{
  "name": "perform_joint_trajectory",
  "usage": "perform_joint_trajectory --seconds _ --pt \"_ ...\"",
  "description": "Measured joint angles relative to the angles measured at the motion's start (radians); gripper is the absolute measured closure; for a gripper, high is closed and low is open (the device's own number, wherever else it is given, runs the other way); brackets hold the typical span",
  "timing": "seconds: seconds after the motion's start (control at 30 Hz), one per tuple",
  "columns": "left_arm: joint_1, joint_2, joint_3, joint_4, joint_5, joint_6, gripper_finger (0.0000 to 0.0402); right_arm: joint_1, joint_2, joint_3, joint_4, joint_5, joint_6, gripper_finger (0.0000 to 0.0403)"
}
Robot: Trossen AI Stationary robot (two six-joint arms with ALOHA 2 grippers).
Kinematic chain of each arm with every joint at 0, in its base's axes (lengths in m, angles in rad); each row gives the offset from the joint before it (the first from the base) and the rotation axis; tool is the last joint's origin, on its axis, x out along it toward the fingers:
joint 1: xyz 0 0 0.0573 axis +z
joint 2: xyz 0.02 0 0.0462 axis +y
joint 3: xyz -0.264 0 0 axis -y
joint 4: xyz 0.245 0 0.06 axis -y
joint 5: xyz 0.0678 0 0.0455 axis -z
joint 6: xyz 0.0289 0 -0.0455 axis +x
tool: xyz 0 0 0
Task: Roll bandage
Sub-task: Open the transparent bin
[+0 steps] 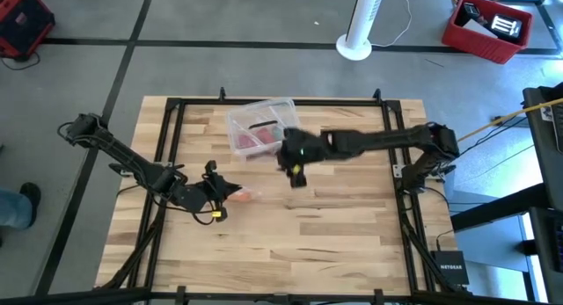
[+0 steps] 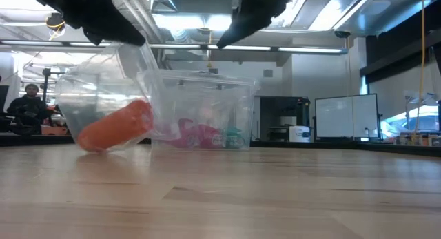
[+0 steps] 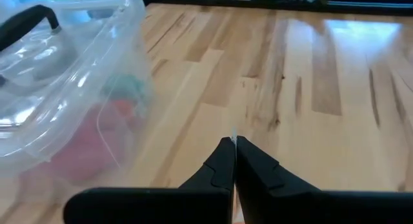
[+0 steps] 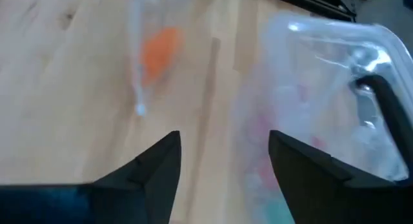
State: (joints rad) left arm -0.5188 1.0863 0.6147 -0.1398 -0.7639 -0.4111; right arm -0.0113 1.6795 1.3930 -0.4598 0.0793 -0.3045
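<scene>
The left claw (image 3: 233,161) is seen with its fingers pressed together, apparently pinching a thin edge of clear wrapper (image 2: 96,94). The right claw (image 4: 222,161) is held spread and empty just beside the clear plastic box (image 1: 260,126). The bandage (image 2: 115,126) is found as a stubby orange roll, seemingly inside that wrapper, low over the surface (image 1: 334,226). It is judged light, soft and squashable; the wrapper looks slippery, so the roll's middle is best gripped gently.
</scene>
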Motion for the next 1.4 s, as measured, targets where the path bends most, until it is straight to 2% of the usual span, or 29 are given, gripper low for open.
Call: perform_joint_trajectory --seconds 0.23,0.47,0.67,0.97,1.13,1.3,1.4 --pt "0.023 0.000 -0.001 -0.008 -0.033 0.032 0.0401 -0.248 0.009 -0.001 0.136 -0.211 -0.098 0.0191" --pt "0.066 0.000 -0.001 -0.022 -0.033 0.046 0.0401 -0.385 0.031 -0.015 0.288 -0.378 -0.109 0.0196" --pt "0.093 0.001 -0.002 -0.069 -0.035 0.053 0.0401 -0.409 0.102 -0.026 0.357 -0.421 -0.122 0.0196" --pt "0.102 0.001 -0.002 -0.133 -0.034 0.085 0.0401 -0.410 0.133 -0.026 0.404 -0.472 -0.115 0.0196" --pt "0.102 0.001 -0.002 -0.130 -0.034 0.071 0.0401 -0.408 0.152 -0.026 0.417 -0.462 -0.115 0.0196" --pt "0.101 0.001 -0.002 -0.133 -0.034 0.044 0.0401 -0.408 0.231 -0.027 0.493 -0.463 -0.106 0.0196" --pt "0.101 0.001 -0.002 -0.134 -0.034 0.040 0.0401 -0.409 0.241 -0.027 0.537 -0.461 -0.076 0.0208"
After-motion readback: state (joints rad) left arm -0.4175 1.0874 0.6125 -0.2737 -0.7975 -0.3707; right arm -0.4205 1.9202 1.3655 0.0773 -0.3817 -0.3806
